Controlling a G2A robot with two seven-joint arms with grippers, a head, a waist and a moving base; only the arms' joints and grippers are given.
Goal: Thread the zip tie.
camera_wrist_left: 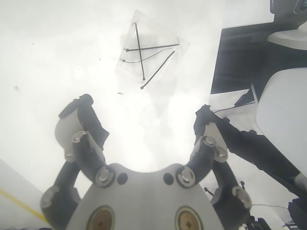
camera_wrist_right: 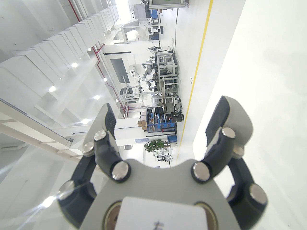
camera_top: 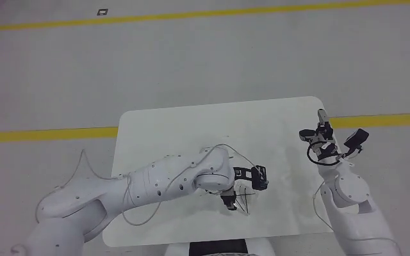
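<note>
Zip ties (camera_wrist_left: 139,49) lying crossed on clear sheet (camera_wrist_left: 156,34), mid-table (camera_top: 192,128) toward front edge. Likely light, springy, slick, so I'm favouring a mid-strap pinch. Left gripper (camera_wrist_left: 144,107) hovering wide open above them; right gripper (camera_wrist_right: 165,111) sitting wide open off right edge.

The white tabletop (camera_top: 192,134) carries a clear plastic sheet (camera_wrist_left: 156,34) near its robot-side edge. Four black zip ties (camera_wrist_left: 139,49) lie crossed on the sheet, one poking past its rim.
</note>
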